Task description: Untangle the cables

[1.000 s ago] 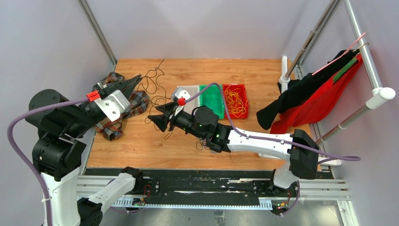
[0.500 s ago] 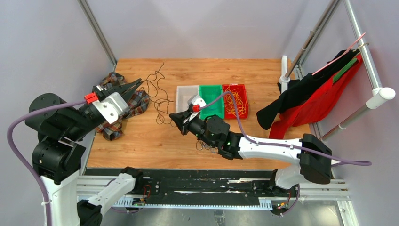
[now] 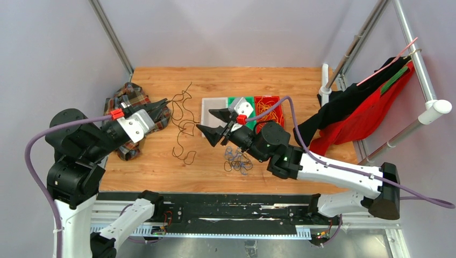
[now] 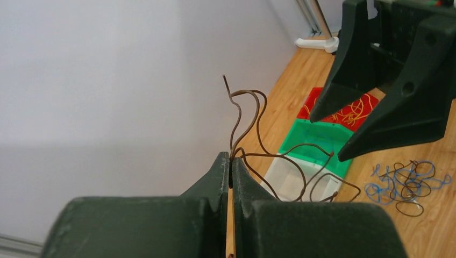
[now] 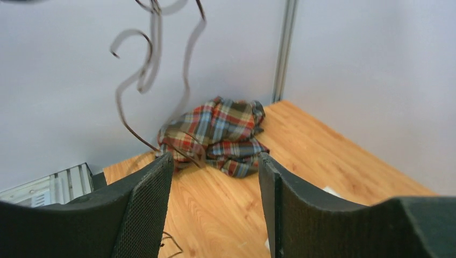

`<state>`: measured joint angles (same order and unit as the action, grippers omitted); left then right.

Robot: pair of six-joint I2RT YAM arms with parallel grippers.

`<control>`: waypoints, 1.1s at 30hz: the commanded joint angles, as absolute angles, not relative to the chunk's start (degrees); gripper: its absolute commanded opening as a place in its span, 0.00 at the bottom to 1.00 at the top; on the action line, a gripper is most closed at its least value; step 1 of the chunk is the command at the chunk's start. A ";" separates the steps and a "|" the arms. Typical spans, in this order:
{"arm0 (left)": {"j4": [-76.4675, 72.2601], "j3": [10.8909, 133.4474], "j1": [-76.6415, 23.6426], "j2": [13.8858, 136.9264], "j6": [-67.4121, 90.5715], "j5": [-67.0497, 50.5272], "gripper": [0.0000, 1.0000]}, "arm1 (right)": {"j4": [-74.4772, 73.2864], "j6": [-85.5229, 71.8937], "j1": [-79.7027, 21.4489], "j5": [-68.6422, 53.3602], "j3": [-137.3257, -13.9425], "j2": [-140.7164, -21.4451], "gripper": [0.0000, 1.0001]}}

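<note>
Dark cable (image 4: pixel 238 115) (thin, kinked) hangs pinched in left end effector (image 4: pixel 230 167); right end effector (image 3: pixel 204 119) spread.

Blurred: dark cable (image 5: pixel 186 70), top cut by frame edge — plaid cloth (image 3: pixel 132 95) partly hidden under left pincer (image 3: pixel 164 103).

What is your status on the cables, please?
Left gripper shut on dark cable. Right gripper open, empty. Blue-black tangle loose by right gripper. Cloth near left gripper.

Our left gripper (image 4: pixel 230 167) pinches a thin brown cable (image 4: pixel 233 142) at its tips; our right gripper (image 3: pixel 205 120), facing it, gapes wide.
</note>
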<state>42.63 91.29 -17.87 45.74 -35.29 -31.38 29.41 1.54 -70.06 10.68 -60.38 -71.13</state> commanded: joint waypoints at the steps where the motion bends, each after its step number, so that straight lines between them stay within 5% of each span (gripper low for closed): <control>1: 42.15 90.42 -18.19 44.49 -35.08 -31.93 0.00 | 21.16 7.39 -69.65 3.71 -66.39 -70.33 0.59; 15: 43.16 90.26 -18.19 43.88 -36.19 -32.03 0.00 | 10.39 9.20 -69.61 0.22 -77.46 -76.53 0.58; 18: 43.72 90.48 -18.19 43.71 -36.62 -32.08 0.00 | 9.25 10.36 -69.61 4.12 -78.92 -78.26 0.43; 23: 45.24 89.96 -18.19 43.03 -38.38 -31.89 0.00 | 13.93 13.89 -69.48 13.93 -76.95 -77.78 0.02; 26: 46.28 87.23 -18.19 41.78 -40.52 -30.50 0.00 | 14.55 16.48 -69.27 15.59 -76.87 -77.23 0.01; 28: 46.56 83.74 -18.19 40.15 -41.72 -28.55 0.09 | 13.98 17.59 -69.21 16.28 -77.92 -77.37 0.00; 31: 47.48 78.18 -18.19 38.53 -43.47 -26.74 0.43 | 13.66 18.84 -69.09 16.42 -78.91 -77.83 0.01; 33: 48.20 75.54 -18.19 38.45 -43.12 -25.93 0.58 | 13.01 19.12 -68.98 15.89 -79.77 -78.32 0.01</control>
<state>46.19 79.70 -17.87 38.72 -41.50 -28.82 12.12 16.16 -69.67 14.20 -76.69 -78.52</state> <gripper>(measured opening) 0.489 0.011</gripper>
